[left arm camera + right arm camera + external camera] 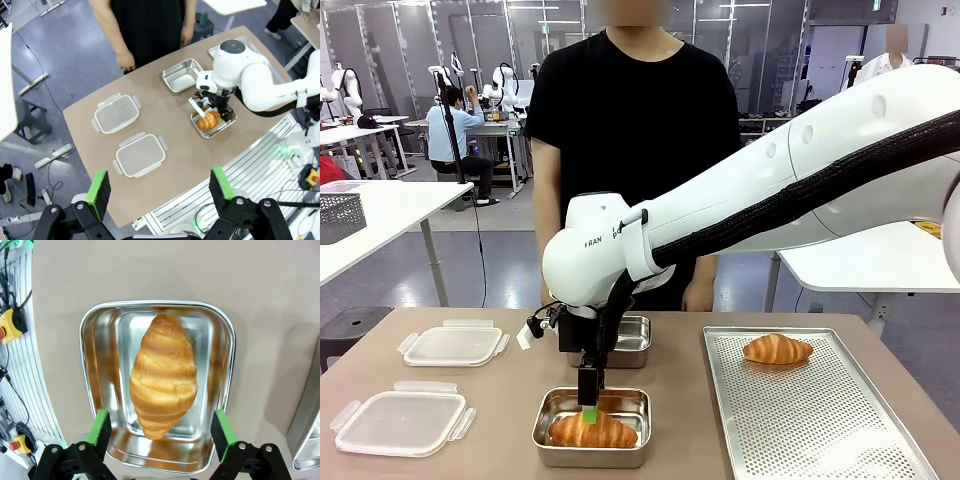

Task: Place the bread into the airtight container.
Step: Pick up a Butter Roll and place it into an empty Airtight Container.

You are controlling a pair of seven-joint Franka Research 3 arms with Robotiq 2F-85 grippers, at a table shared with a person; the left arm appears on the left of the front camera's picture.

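Note:
A golden croissant [163,375] lies lengthwise in a steel container [89,390] near the table's front middle. My right gripper [161,432] hangs just above it, open, its green pads [101,426] standing clear on either side of the bread. In the front view that gripper [589,408] points straight down over the croissant [592,431] and its container [590,461]. A second croissant [777,349] rests on a perforated tray [840,440] at the right. My left gripper [159,186] is open, high above the table, holding nothing.
A second, empty steel container [635,341] stands behind the first. Two clear plastic lids [453,344] [402,420] lie at the table's left. A person in a black shirt [635,120] stands at the far edge, hands down.

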